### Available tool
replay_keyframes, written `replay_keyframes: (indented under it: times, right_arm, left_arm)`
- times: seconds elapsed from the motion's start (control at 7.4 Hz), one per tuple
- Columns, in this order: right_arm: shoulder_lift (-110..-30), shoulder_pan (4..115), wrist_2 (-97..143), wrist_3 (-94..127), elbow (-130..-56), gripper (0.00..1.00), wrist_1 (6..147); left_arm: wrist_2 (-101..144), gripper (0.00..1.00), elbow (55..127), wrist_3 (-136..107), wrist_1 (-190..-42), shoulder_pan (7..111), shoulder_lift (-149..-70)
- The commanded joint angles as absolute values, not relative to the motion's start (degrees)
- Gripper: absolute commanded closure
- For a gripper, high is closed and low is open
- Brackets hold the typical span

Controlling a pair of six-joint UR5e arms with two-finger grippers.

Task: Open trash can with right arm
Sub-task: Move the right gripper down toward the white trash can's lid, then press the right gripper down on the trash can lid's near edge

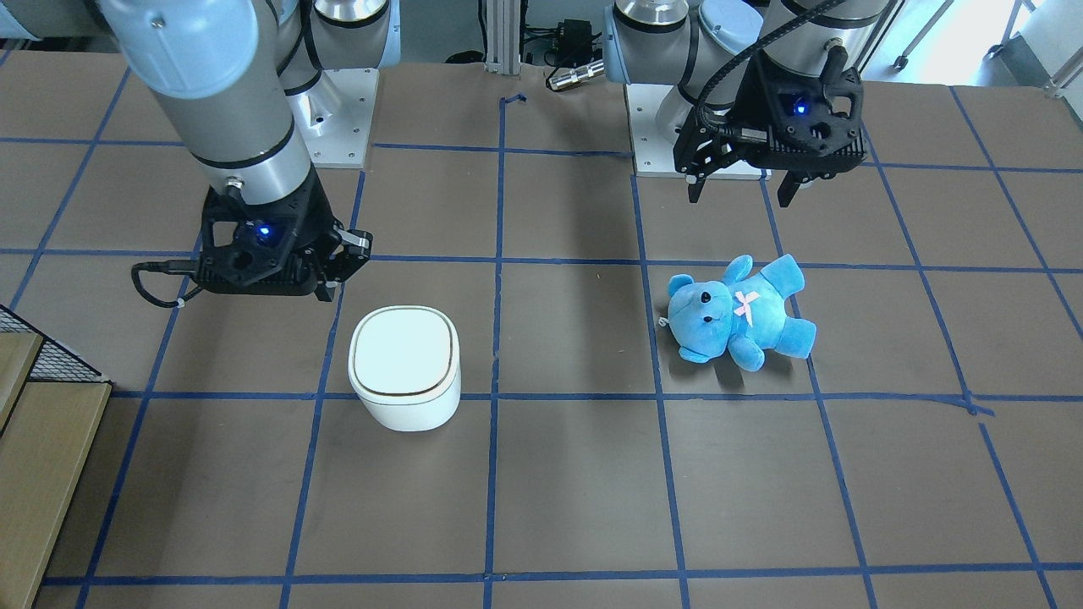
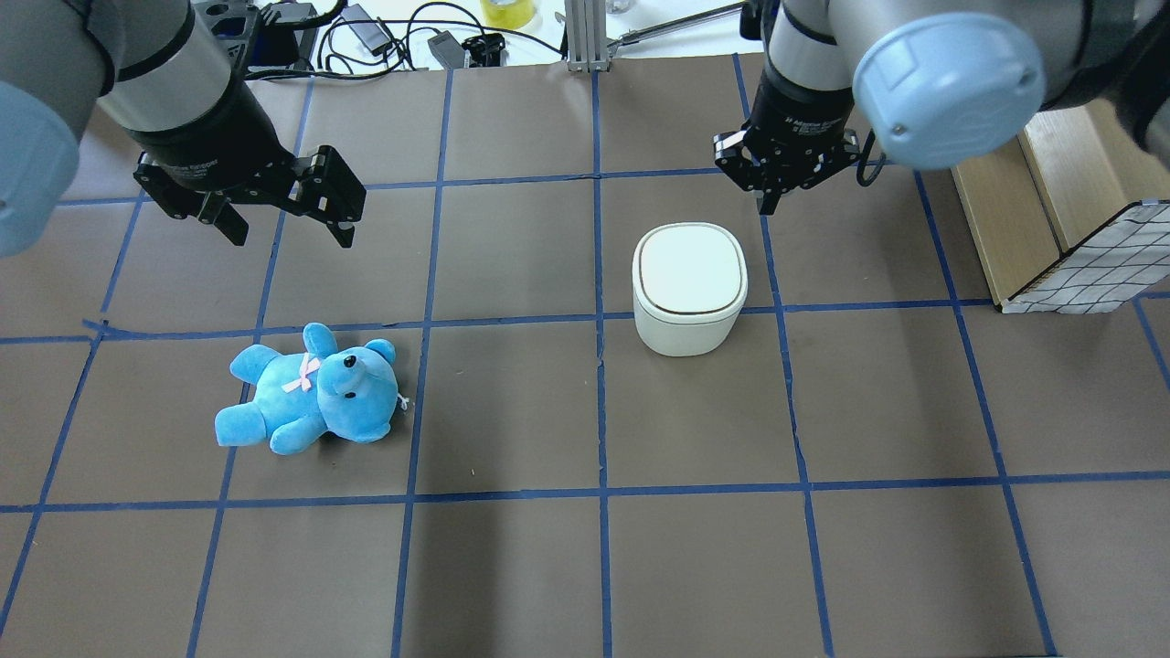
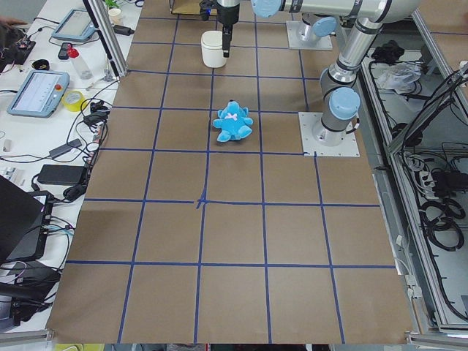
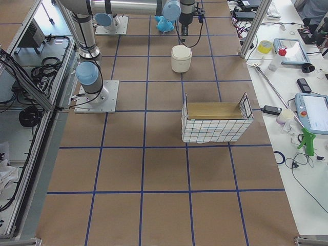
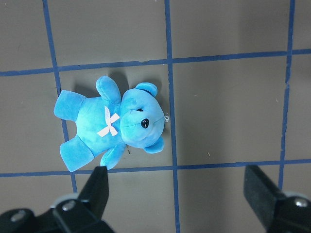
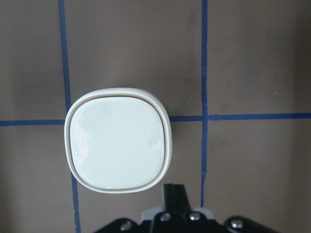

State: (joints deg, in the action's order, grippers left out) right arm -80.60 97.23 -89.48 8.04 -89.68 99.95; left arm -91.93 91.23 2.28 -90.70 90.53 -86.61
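Note:
The white trash can (image 1: 404, 372) stands on the table with its flat lid closed; it also shows in the overhead view (image 2: 688, 292) and the right wrist view (image 6: 116, 145). My right gripper (image 1: 326, 288) hangs above the table just off the can's edge, not touching it, fingers pressed together and empty; it also shows in the overhead view (image 2: 766, 201) and the right wrist view (image 6: 174, 191). My left gripper (image 2: 288, 233) is open and empty above the blue teddy bear (image 2: 311, 388), fingers wide apart in the left wrist view (image 5: 177, 189).
The teddy (image 1: 736, 313) lies on its back on the far side of the table from the can. A wooden box with a wire-mesh side (image 2: 1069, 228) stands on the table's right end, beyond the can. Blue tape lines grid the brown table.

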Motion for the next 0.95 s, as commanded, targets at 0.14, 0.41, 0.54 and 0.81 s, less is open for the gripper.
replay_keyframes:
  times: [0.14, 0.41, 0.54, 0.81]
  right_arm:
    - [-78.93, 98.26, -90.08, 8.44, -99.74, 1.00, 114.41]
    - [-78.40, 98.35, -89.39, 8.18, -100.55, 1.00, 114.44]
    - [-78.05, 98.35, -89.38, 8.09, -100.55, 1.00, 114.61]
    - [-76.65, 98.35, -89.82, 8.09, -100.55, 1.00, 115.84]
  left_arm:
    - [-91.93, 0.00, 91.23, 2.20, -90.70, 90.53, -86.66]
    - [-91.93, 0.00, 91.23, 2.29, -90.70, 90.53, -86.57]
    - [-91.93, 0.00, 91.23, 2.29, -90.70, 90.53, -86.57]
    - [-91.93, 0.00, 91.23, 2.29, -90.70, 90.53, -86.66]
